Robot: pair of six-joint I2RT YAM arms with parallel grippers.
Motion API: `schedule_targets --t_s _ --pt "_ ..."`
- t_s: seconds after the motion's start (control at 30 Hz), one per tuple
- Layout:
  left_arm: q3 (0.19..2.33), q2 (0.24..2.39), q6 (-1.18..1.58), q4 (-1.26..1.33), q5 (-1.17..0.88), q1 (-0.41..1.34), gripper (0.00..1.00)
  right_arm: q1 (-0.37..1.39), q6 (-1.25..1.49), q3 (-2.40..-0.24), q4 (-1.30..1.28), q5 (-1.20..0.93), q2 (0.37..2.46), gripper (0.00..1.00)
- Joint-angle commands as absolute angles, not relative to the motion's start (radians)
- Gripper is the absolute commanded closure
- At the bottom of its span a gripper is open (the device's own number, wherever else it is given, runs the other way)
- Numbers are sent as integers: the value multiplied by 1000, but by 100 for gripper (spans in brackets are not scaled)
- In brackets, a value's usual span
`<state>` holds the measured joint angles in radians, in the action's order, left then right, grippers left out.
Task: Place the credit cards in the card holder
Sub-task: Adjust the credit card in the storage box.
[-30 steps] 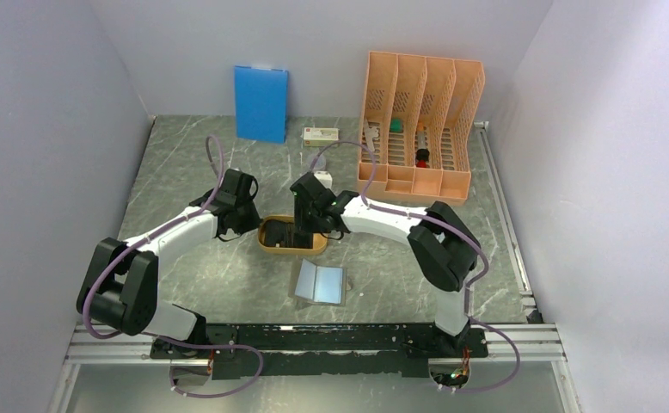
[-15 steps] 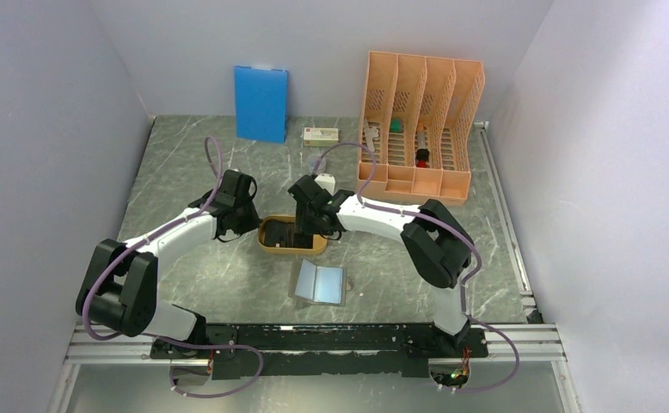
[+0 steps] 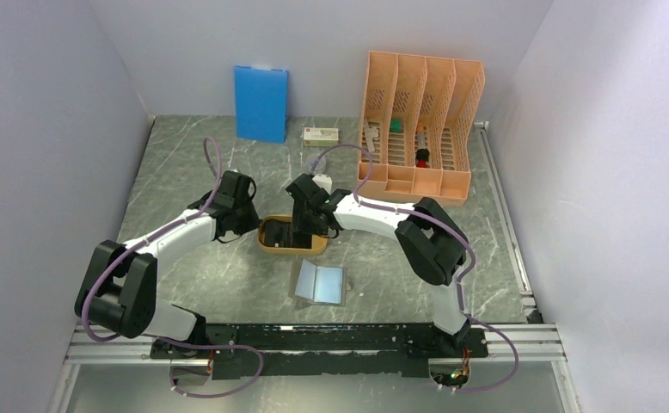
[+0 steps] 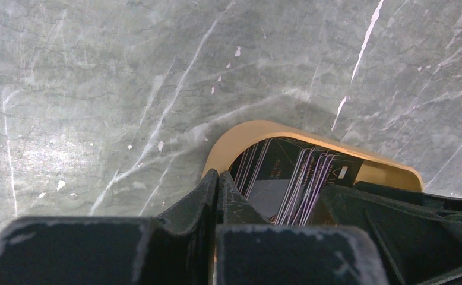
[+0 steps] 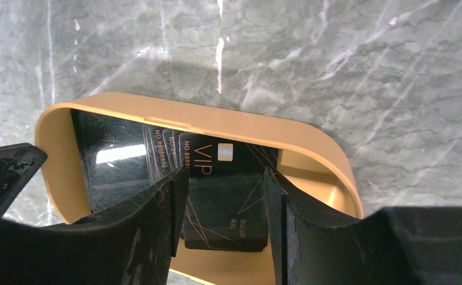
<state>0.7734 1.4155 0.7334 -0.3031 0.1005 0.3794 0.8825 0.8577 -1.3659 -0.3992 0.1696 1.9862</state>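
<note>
A shallow orange tray (image 3: pixel 271 247) at mid-table holds several black credit cards (image 4: pixel 288 172). My right gripper (image 3: pixel 303 231) reaches down into it. In the right wrist view its jaws (image 5: pixel 222 173) stand open over the two long edges of the top credit card (image 5: pixel 228 208), marked VIP, whose near end sits raised above the tray floor (image 5: pixel 312 184). More cards (image 5: pixel 122 172) lie under it to the left. My left gripper (image 4: pixel 218 178) is shut with nothing in it, its tips at the tray's left rim (image 4: pixel 246 127). The card holder (image 3: pixel 321 283) lies open, pale blue inside, just in front of the tray.
A blue upright board (image 3: pixel 260 103) leans on the back wall. A tall orange file rack (image 3: pixel 421 125) stands at the back right, with small items in it. A small white box (image 3: pixel 321 134) lies between them, and the side walls close in on both sides.
The right arm has shifted slightly left over the tray. The left arm and the card holder have stayed in place.
</note>
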Motion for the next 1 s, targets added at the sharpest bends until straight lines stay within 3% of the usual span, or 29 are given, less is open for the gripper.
schedule_targets --t_s 0.0,0.97 --pt "738 1424 742 -315 51 376 95 892 880 -1379 -376 98 2038 47" --pt "733 1416 746 -316 40 376 95 966 918 -1519 -352 6 2128 60"
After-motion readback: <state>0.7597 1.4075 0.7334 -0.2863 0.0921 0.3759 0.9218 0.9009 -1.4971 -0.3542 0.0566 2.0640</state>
